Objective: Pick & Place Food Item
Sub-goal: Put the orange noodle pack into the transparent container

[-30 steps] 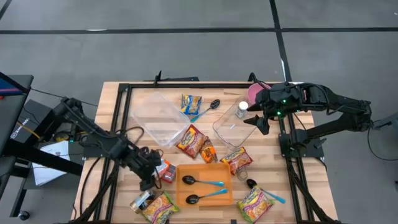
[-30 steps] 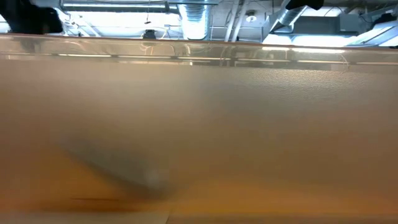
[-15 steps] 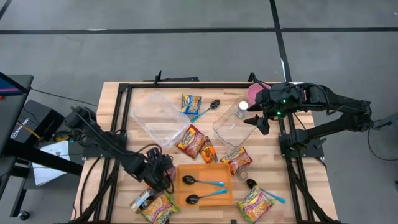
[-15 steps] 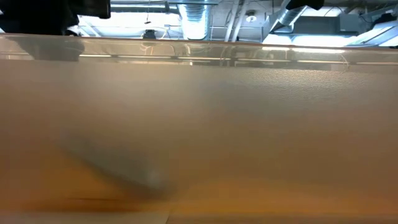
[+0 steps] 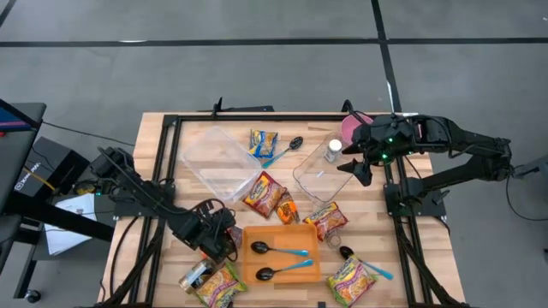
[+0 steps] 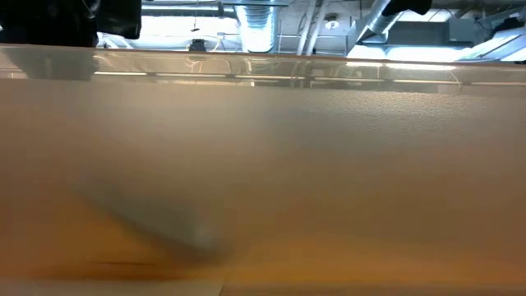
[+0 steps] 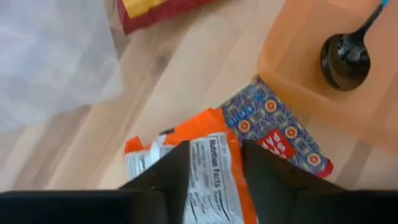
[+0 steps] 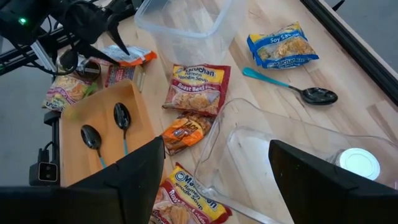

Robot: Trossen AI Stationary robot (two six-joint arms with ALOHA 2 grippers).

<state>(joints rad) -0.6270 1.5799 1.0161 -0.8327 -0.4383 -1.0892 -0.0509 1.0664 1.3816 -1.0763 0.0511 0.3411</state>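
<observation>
A small orange packet (image 7: pixel 208 163) with a white label lies on the wood table, just left of the orange tray (image 5: pixel 295 235). My left gripper (image 5: pixel 223 240) is closing around the packet. It also shows in the right wrist view, where my left gripper (image 8: pixel 118 45) stands over the orange packet (image 8: pixel 135 57). My right gripper (image 8: pixel 211 186) hangs open above a clear tub (image 5: pixel 324 174) at the back right and touches nothing. The low view is blocked by a blurred brown surface. My left gripper has the orange packet's white-label part (image 7: pixel 214 180) between its two fingers (image 7: pixel 171 177). It comes from above, slanting down. The packet's orange end (image 7: pixel 143 146) lies on the table beyond the fingertips. The fingers hide how far back it reaches.
A blue patterned packet (image 7: pixel 277 134) lies against the tray's corner. The tray holds two black spoons (image 5: pixel 261 248). Several noodle packets (image 5: pixel 264 195) are scattered about. There is a second clear tub (image 5: pixel 218 161), a soy packet (image 5: pixel 263 143), a pink bowl (image 5: pixel 353 128) and a white-capped bottle (image 5: pixel 333 150).
My left gripper has gone down and toward the table's right edge, tipping more steeply, and now stands around the orange packet beside the tray. My right arm has kept still.
</observation>
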